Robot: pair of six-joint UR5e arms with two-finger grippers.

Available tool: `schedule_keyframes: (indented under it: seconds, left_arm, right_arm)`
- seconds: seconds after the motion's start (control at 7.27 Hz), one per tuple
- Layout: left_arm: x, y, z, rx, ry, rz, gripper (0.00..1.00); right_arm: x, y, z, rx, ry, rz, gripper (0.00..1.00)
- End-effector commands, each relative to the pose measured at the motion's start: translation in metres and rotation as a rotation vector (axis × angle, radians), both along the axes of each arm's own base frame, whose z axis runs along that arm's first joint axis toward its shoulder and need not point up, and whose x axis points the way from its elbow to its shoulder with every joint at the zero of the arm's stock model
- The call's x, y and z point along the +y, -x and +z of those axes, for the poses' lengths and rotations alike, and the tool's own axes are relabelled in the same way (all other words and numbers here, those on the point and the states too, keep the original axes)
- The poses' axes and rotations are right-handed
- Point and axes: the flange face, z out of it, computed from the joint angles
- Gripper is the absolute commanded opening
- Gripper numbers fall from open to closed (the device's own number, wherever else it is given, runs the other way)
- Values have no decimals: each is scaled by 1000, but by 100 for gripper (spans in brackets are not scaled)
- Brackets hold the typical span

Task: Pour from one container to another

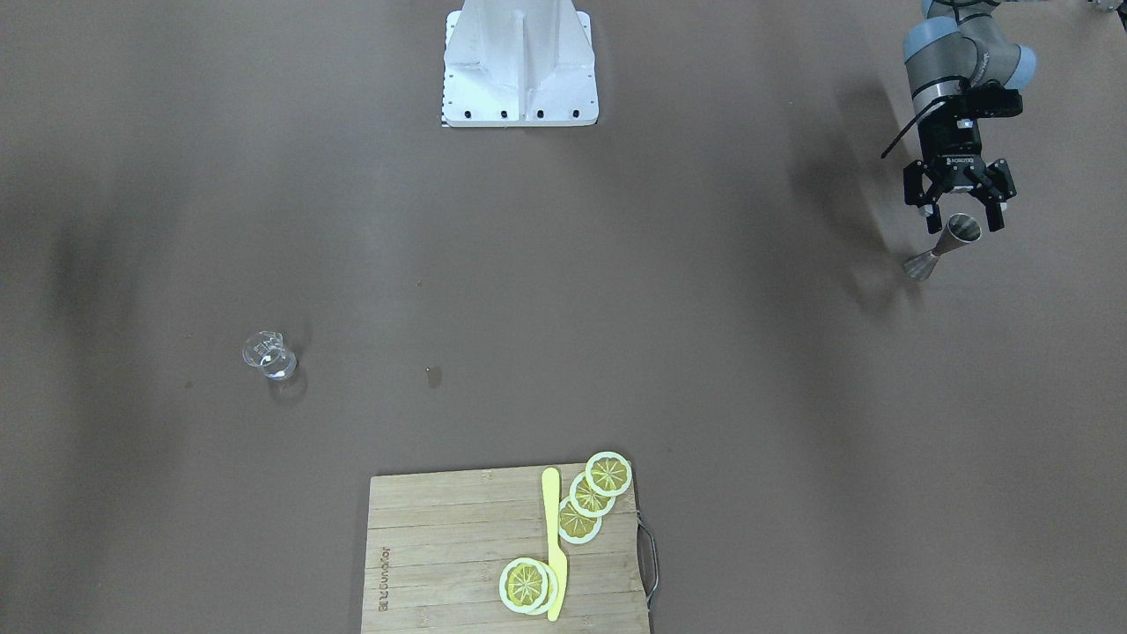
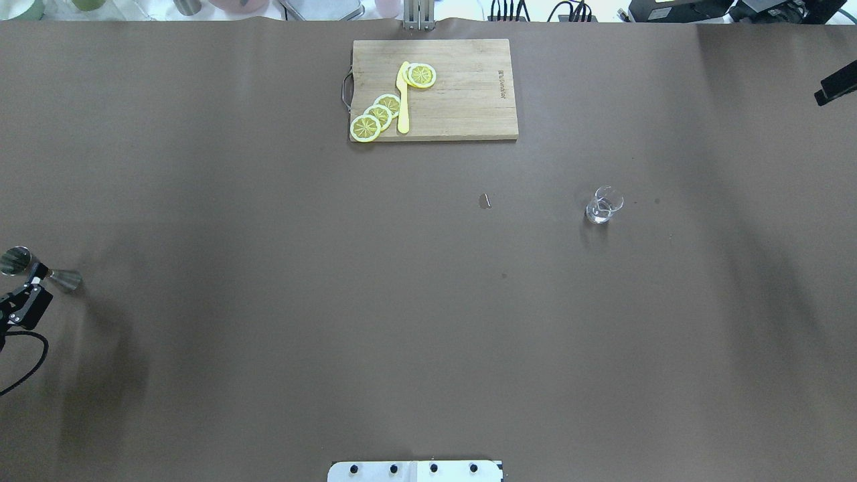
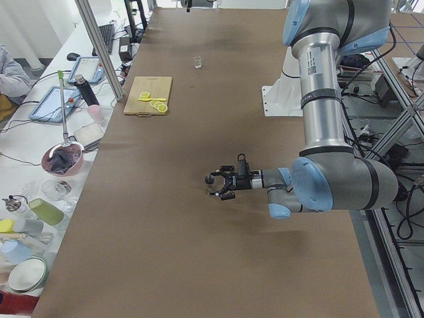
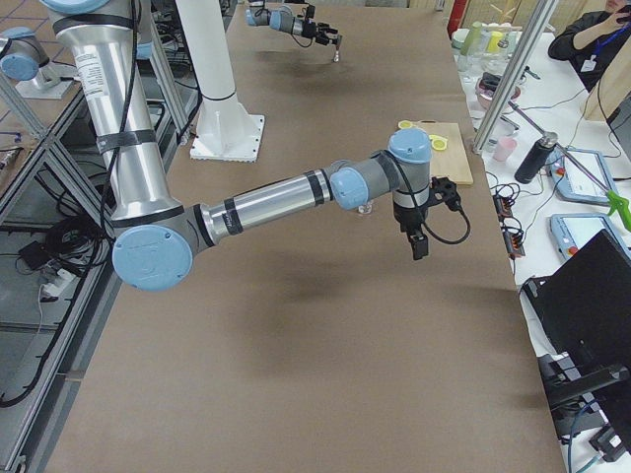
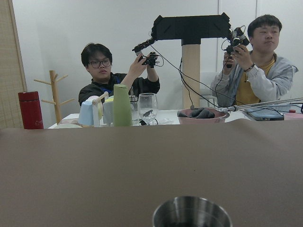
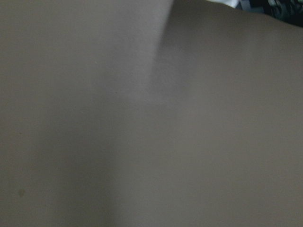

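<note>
The silver jigger [image 1: 942,246] stands on the brown table at the robot's far left, also seen at the overhead view's left edge as the jigger [image 2: 40,271]. My left gripper [image 1: 963,223] is open, with one finger on either side of the jigger's upper cone and a gap to each. The jigger's rim [image 5: 191,213] fills the bottom of the left wrist view. The clear glass cup [image 1: 268,355] stands alone on the robot's right half, cup [image 2: 604,205]. My right gripper [image 4: 419,244] hangs above the table far from both; it is open.
A wooden cutting board [image 2: 462,100] with lemon slices [image 2: 378,115] and a yellow knife [image 2: 403,100] lies at the table's far edge. The white robot base [image 1: 519,70] sits mid-table on the near side. Operators and dishes stand beyond the far edge.
</note>
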Motion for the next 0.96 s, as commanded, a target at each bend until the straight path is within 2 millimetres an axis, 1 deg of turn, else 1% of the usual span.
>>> schedule_keyframes:
  seconds: [0.0,0.14,0.28,0.41,0.55,0.69,0.83]
  left_arm:
    - [1,4,-16,32,9,19,99]
    - [2,17,-13,15,32,48,99]
    - [2,22,-12,17,50,71,99]
    - [-1,22,-19,28,57,83,99]
    - [-11,29,-28,-21,73,129,99]
    - [-27,49,-40,-54,53,203,99]
    - [-38,68,-51,-107,-6,298,99]
  right_arm:
    - [28,-41,61,-61,203,51,100]
    - [44,-57,78,-119,248,71,100]
    - [66,-72,101,-156,298,97,100]
    - [94,-88,126,-166,340,125,100]
    - [122,-96,151,-165,374,133,100]
    - [132,-97,160,-156,361,103,100]
    - [128,-97,161,-147,344,85,100]
